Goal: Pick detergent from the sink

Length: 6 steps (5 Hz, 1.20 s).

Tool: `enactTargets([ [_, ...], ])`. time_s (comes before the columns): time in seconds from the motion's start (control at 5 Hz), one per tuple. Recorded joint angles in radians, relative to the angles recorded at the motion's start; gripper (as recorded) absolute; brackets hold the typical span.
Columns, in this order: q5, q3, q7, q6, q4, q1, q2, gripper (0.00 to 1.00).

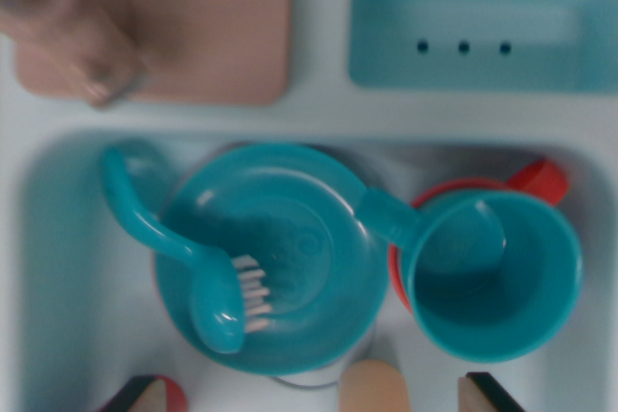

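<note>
Looking straight down through the wrist view into a pale sink [58,267]. Gripper [314,398] hovering at the lower edge, jaws standing spread and pinching nothing. Crowding the basin: teal bowl [309,267] carrying a teal brush [198,258] across its rim, and a teal cup [492,272] nesting over a red cup [536,180]. Lying beyond the sink on the surface: pink board [208,26] and a teal tray [473,31].

Probably the detergent [372,388]: a peach rounded shape sitting in the sink at the bottom edge, between the jaws, just beside the bowl. Judging this by elimination only, most of it being cut off.

Doing the approach well: centring over the peach shape, descending slowly, keeping clear of the bowl rim and the cup, and closing only once both tips are flanking it.

Hard to make out: everything blurring, a brownish smear crossing the top left corner unidentified, and the detergent's full form and lean not showing.
</note>
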Motion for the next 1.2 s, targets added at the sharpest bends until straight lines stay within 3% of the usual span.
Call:
enactTargets([
  [0.2,0.0030,-0.007,-0.015,-0.040,-0.042,-0.0060,0.004,0.00],
  [0.4,0.0030,-0.007,-0.015,-0.040,-0.042,-0.0060,0.004,0.00],
  [0.6,0.0058,-0.013,-0.028,-0.077,-0.082,-0.0116,0.008,0.00],
  [0.8,0.0058,-0.013,-0.028,-0.077,-0.082,-0.0116,0.008,0.00],
  [1.0,0.0083,-0.019,-0.040,-0.111,-0.118,-0.0166,0.012,0.00],
  [1.2,0.0083,-0.019,-0.040,-0.111,-0.118,-0.0166,0.012,0.00],
])
